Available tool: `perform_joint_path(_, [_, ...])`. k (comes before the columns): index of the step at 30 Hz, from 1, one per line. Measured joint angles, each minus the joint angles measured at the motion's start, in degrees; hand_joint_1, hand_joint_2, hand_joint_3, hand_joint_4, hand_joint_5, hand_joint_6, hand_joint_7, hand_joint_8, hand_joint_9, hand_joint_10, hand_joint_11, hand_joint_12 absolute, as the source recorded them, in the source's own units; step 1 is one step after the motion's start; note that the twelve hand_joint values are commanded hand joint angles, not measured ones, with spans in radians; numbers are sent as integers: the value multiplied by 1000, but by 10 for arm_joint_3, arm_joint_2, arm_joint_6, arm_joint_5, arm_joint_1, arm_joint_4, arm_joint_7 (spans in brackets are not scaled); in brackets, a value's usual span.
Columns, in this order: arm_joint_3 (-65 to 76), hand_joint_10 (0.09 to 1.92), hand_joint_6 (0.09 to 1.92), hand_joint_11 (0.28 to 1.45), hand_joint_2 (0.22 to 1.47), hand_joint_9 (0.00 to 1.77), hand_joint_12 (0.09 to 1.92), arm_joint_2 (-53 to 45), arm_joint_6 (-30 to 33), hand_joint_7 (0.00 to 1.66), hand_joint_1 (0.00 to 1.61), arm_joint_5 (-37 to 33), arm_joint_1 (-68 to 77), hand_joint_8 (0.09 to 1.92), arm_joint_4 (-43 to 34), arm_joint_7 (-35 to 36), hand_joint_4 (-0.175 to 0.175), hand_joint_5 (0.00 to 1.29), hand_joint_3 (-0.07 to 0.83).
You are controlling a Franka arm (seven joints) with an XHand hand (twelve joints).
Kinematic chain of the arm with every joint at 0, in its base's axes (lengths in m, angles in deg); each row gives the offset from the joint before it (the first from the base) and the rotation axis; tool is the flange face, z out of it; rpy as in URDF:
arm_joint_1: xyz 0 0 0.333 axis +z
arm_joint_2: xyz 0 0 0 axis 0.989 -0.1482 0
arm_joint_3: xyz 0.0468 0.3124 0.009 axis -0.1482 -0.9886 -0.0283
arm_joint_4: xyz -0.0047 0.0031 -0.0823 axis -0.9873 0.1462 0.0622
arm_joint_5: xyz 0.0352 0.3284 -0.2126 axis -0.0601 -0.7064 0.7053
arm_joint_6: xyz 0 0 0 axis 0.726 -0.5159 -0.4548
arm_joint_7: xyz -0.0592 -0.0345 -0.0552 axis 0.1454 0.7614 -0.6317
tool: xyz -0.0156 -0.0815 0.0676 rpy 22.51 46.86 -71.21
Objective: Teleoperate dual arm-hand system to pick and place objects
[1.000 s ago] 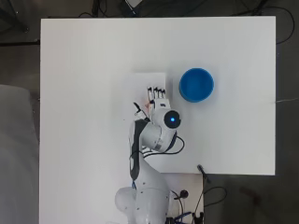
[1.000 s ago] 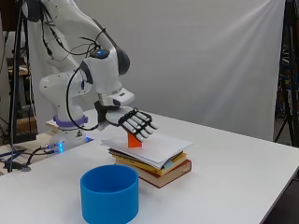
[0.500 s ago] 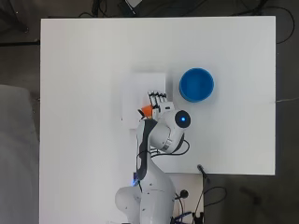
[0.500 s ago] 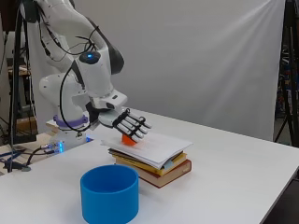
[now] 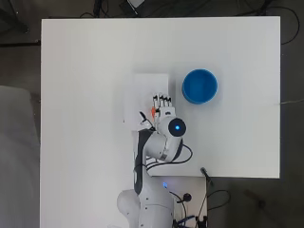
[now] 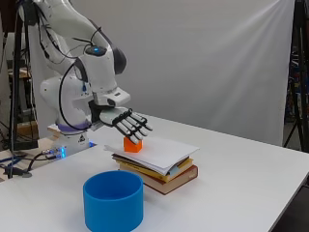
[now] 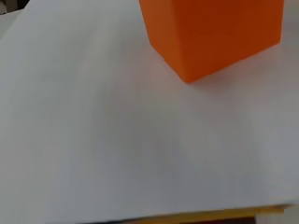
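Robot hand [image 6: 126, 122] sits over the near end of the book stack [image 6: 161, 169], fingers [image 5: 161, 100] straight and spread, holding nothing. Orange block [image 6: 132, 144] rests on the white paper [image 6: 159, 151] topping the stack, just under the fingertips; contact cannot be judged from the side view. In the overhead view only a sliver of the block [image 5: 152, 112] shows beside the robot hand [image 5: 163, 108]. Wrist view shows the block [image 7: 212, 35] upright on the paper [image 7: 117, 149].

Versus half a second ago: the robot hand has shifted slightly back toward the robot's base, covering more of the block. Stack and bowl [image 6: 113, 200] are unchanged on the white surface [image 5: 85, 71].
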Motion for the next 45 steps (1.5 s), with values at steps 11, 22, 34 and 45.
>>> perform_joint_path(11, [44, 87, 87, 574, 1020, 608, 87, -50, -45, 473, 480, 39, -2, 87, -14, 44, 81, 408, 3])
perform_joint_path(22, [43, 1920, 1470, 1022, 1277, 1353, 1915, -64, -74, 997, 866, -94, 11, 1920, -77, 180, 175, 666, 3])
perform_joint_path(34, [8, 1905, 228, 721, 1247, 981, 1748, -78, -259, 698, 1091, 23, 14, 1551, -364, 45, 35, 673, -7])
perform_joint_path(45, [78, 1850, 1494, 702, 1315, 976, 1689, -222, -265, 768, 1093, 66, -9, 1614, -472, 28, -114, 505, 3])
